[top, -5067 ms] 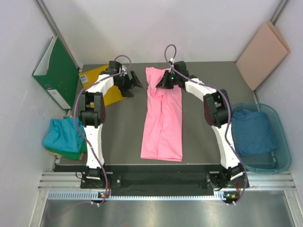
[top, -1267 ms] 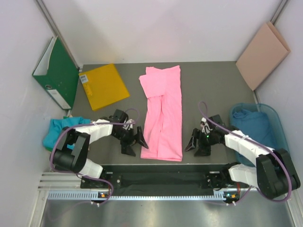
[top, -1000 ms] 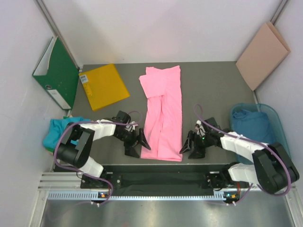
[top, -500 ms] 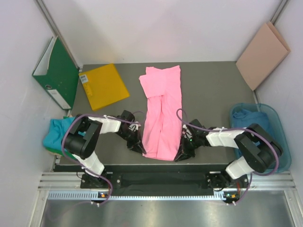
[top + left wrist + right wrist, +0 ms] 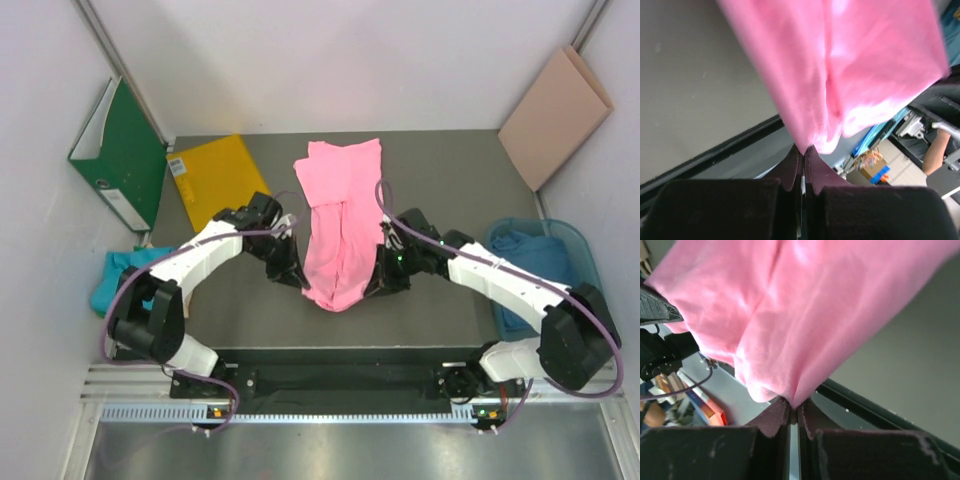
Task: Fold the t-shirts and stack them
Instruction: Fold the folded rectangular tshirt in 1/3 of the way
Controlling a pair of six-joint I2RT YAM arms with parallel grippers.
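Observation:
A bright pink t-shirt [image 5: 342, 215] lies lengthwise in the middle of the table, its near hem lifted off the surface. My left gripper [image 5: 297, 277] is shut on the hem's left corner, and my right gripper [image 5: 376, 284] is shut on the right corner. The left wrist view shows pink cloth [image 5: 840, 75] pinched between my fingertips [image 5: 803, 150]. In the right wrist view the cloth [image 5: 790, 315] is likewise clamped at the jaw tips [image 5: 793, 406]. A teal t-shirt [image 5: 122, 285] lies at the table's left edge. A dark blue t-shirt [image 5: 535, 275] sits in a bin.
A yellow square sheet [image 5: 215, 180] lies at the back left beside a green binder [image 5: 120, 155] leaning on the wall. A translucent blue bin [image 5: 598, 330] stands at the right edge. A tan folder [image 5: 555, 100] leans against the back right wall.
Both grippers closed on the near corners of the pink t-shirt and have lifted the hem, carrying it away from the table's near edge toward the back.

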